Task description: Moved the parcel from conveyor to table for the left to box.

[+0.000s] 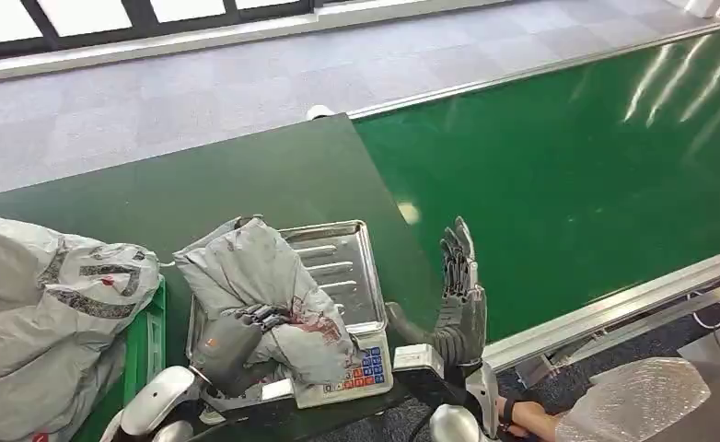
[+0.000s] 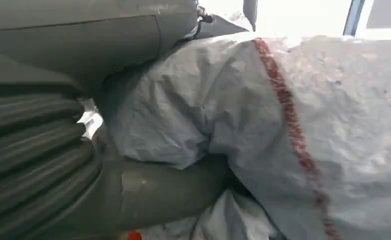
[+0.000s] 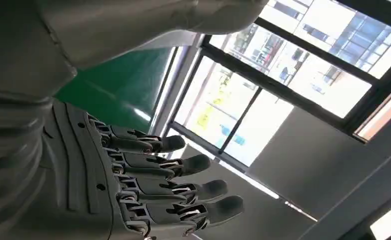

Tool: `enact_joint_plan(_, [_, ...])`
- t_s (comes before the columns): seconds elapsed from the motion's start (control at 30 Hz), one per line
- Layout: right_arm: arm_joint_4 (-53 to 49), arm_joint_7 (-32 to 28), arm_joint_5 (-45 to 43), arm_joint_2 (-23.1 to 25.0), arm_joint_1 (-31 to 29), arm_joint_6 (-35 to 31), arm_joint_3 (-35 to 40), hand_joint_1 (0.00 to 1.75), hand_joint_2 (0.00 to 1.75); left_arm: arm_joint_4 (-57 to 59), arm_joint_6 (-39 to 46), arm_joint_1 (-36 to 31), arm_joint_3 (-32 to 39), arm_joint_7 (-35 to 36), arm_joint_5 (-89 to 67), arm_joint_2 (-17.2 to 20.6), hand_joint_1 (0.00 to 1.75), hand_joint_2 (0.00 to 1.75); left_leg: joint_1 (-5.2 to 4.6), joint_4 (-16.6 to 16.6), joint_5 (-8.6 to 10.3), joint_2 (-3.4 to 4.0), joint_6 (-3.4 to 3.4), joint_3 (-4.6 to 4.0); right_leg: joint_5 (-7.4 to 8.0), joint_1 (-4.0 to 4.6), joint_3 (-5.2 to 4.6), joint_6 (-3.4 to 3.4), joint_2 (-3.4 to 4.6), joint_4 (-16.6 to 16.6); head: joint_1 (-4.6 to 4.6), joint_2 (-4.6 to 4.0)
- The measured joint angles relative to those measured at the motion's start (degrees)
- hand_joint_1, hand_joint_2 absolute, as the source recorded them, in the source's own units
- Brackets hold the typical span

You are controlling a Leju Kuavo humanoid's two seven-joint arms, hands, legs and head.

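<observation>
- Looking down from our head view: left hand (image 1: 237, 333) has its fingers curled over the grey parcel (image 1: 262, 285), gripping its crumpled wrap.
- Parcel sits on the steel tray of the scale (image 1: 352, 267), which stands on the dark green worktop (image 1: 246, 180); its lower edge hangs over the scale's keypad (image 1: 367, 366).
- Our right hand (image 1: 459, 293) stands upright just beside the scale, fingers straight and apart, holding nothing, at the near edge of the bright green conveyor (image 1: 568, 166).
- More grey bagged parcels (image 1: 48, 304) are piled at far left, over a green crate (image 1: 154, 336).
- A person's hand (image 1: 527, 419) shows at the bottom edge, next to a bubble-wrap bundle (image 1: 637, 398).
- Left wrist view: our thumb (image 2: 168, 187) presses into the parcel (image 2: 303, 130) from one side, and grey wrap with a red stripe (image 2: 288, 117) bulges around it. The other fingers are hidden behind the wrap.
- Right wrist view: our right hand (image 3: 133, 185) is spread flat, dark fingers (image 3: 203, 162) extended and slightly apart, touching nothing. Conveyor (image 3: 118, 85) green shows behind it, with windows (image 3: 283, 65) beyond.
</observation>
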Motion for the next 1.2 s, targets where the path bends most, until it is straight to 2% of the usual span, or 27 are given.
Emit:
enact_joint_plan(0.8, [2.12, -0.42, -0.74, 0.0, -0.67, 0.72, 0.0, 0.0, 1.75, -2.9, 0.68, 0.15, 0.09, -0.52, 1.36, 1.07, 1.75, 1.75, 0.01, -0.01, 0.0, 0.0, 0.0, -0.03, -0.01, 0.01, -0.05, -0.01, 0.0, 0.0, 0.0, 0.0])
enact_joint_plan(1.2, [1.03, -0.2, 1.53, 1.03, -0.12, 3.48, -1.01, 0.0, 1.75, -16.22, 9.97, 3.08, 2.38, 2.95, -5.36, 2.29, 1.75, 1.75, 0.0, -0.01, 0.01, -0.01, -0.01, -0.16, 0.0, 0.01, -0.18, 0.0, 0.01, 0.0, 0.0, 0.0])
